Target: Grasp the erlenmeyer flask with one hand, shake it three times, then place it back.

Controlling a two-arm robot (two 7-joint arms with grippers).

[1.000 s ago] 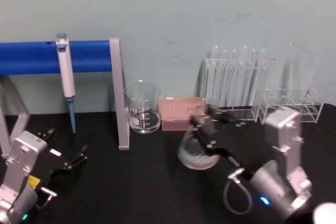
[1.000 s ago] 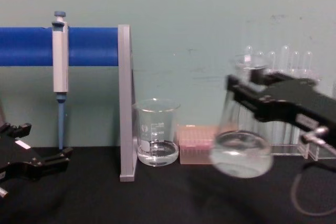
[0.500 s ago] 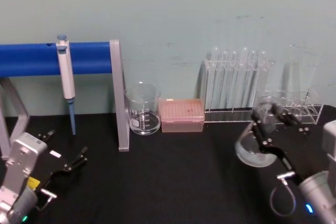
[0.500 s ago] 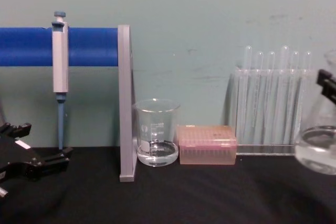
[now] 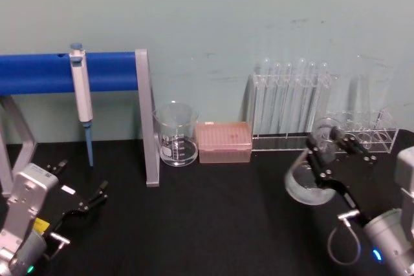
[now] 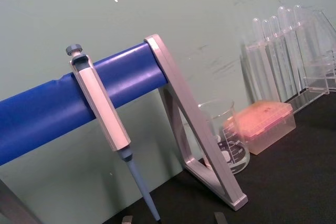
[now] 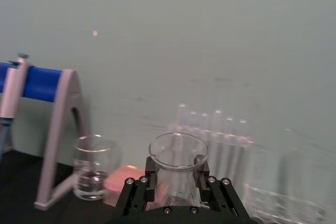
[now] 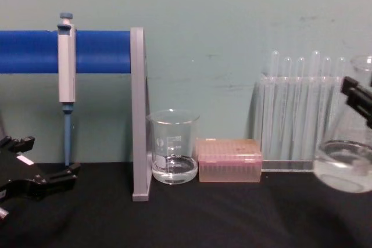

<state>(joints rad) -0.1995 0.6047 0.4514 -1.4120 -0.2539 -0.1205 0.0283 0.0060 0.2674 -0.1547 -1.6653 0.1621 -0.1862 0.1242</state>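
Observation:
The clear erlenmeyer flask (image 5: pixel 304 184) hangs tilted above the black table at the right, a little liquid in its round base. My right gripper (image 5: pixel 327 141) is shut on its neck from both sides. In the chest view the flask (image 8: pixel 343 169) sits at the right edge, off the table, with the black right gripper (image 8: pixel 359 98) above its base. In the right wrist view the flask's flared rim (image 7: pixel 177 155) stands between the black jaws of the right gripper (image 7: pixel 177 179). My left gripper (image 5: pixel 79 193) rests open at the near left, holding nothing.
A glass beaker (image 5: pixel 175 132) with some liquid and a pink tip box (image 5: pixel 223 141) stand at the back centre. Test tube racks (image 5: pixel 291 105) line the back right, just behind the flask. A blue bar on a grey frame (image 5: pixel 146 117) carries a pipette (image 5: pixel 81 92) at the left.
The flask and right gripper swung from the table's centre far to the right, then came back slightly left. The left arm has not moved.

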